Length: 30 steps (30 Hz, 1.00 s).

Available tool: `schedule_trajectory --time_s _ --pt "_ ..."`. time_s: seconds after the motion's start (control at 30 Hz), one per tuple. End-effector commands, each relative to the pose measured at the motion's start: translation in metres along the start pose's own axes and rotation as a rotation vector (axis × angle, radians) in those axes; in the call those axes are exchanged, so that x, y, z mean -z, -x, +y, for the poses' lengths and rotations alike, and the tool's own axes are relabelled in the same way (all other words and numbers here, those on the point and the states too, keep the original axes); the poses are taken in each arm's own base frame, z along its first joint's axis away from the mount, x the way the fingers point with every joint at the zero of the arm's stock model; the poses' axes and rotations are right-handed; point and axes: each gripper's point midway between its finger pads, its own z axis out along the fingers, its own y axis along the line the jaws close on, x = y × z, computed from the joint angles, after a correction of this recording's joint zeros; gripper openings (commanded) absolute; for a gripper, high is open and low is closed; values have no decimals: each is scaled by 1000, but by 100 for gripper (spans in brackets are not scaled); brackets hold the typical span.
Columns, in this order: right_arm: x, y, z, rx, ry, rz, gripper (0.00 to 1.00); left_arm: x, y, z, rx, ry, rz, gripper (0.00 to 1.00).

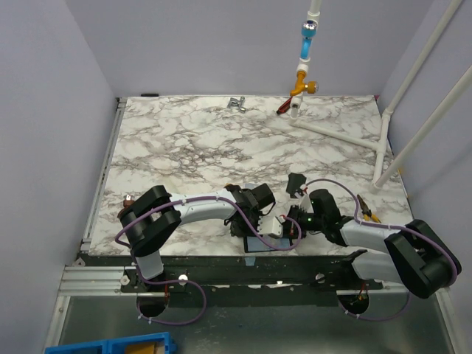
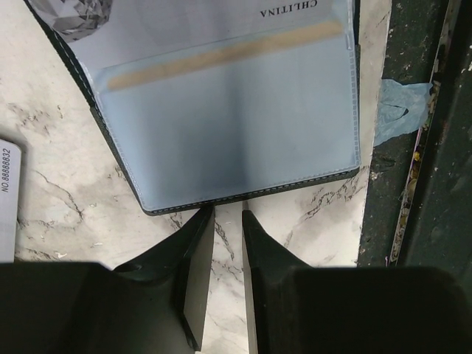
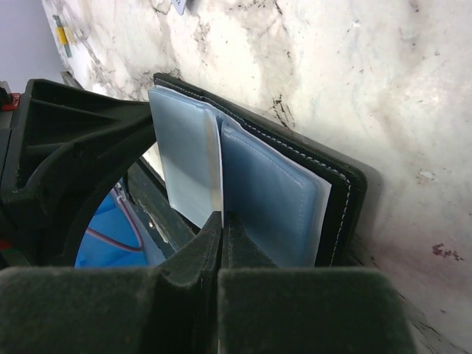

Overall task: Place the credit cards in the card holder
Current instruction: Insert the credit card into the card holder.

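Fingers (image 2: pixel 190 243) of the left gripper (image 2: pixel 227 215) stand narrowly apart and empty, tips at the edge of the open card holder (image 2: pixel 243 125), probably to steady it. A gold-tan strip lies across the clear pocket beyond them, a pale card (image 2: pixel 6 221) leftward. Right gripper (image 3: pixel 221 217) clamps one leaf of the holder, seemingly to hold a pocket open. Overhead, both meet at the near edge of the table (image 1: pixel 184 147).

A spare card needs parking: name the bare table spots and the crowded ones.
Free: the wide middle of the marble table, between the metal piece at the far edge and the small black case, plus its left side. Crowded: the near edge, where the left gripper and right gripper meet at the card holder.
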Motion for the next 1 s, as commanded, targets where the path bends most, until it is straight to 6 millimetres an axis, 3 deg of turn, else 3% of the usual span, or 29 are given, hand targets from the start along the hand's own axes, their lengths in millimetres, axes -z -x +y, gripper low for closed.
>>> schedule_trajectory --time_s 0.0,0.53,0.97 --pt "0 -13 -11 -33 -22 44 1 -12 1 -3 -4 -7 -6 23" --pt "-7 -18 -12 -32 -7 122 1 -14 2 0 -20 -4 5 23" --pt "-18 6 -9 -21 -31 62 1 -15 1 0 -27 -6 5 22"
